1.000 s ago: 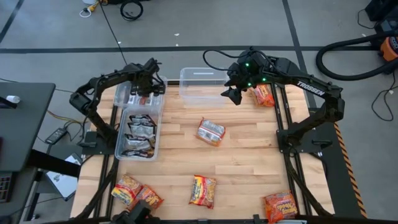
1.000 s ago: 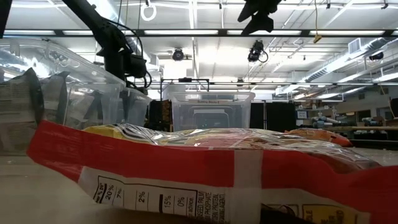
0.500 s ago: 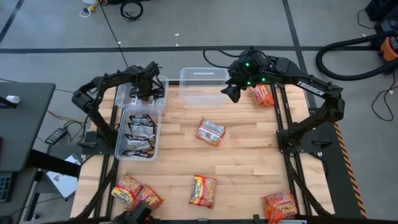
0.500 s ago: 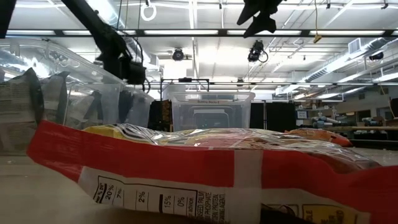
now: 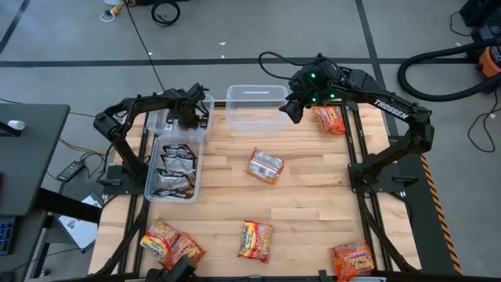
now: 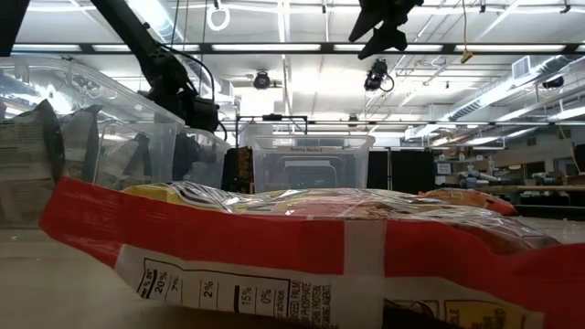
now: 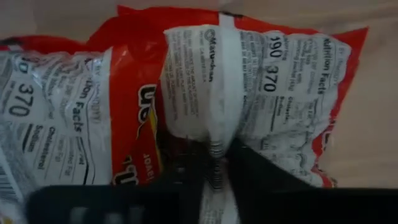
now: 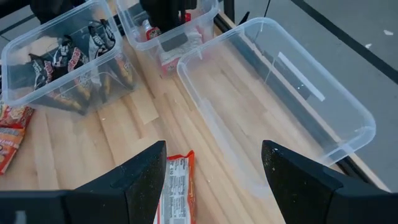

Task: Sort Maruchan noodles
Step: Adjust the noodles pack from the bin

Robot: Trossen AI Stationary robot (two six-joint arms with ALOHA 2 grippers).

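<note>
l gripper [image 5: 190, 117] in far-left bin [image 5: 205, 104], jaws pinching orange-red pkt [image 7: 205, 87]; r gripper [image 5: 293, 110] spread over empty bin [image 5: 254, 95].

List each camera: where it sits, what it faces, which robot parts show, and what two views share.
High: overhead, slanting down; both arms, table.
Low: table height, level across; packet close, arms above.
Left wrist: in a bin, facing an orange packet.
Right wrist: above the table, facing the empty bin; own open jaws.
Shared: high and right wrist show that empty bin.

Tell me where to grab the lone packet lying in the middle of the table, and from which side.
Probably straight from above: the packet lies flat and slanted on the bare wood, nothing touching it. Pinch across its shorter width, jaws turned to match the slant.
</note>
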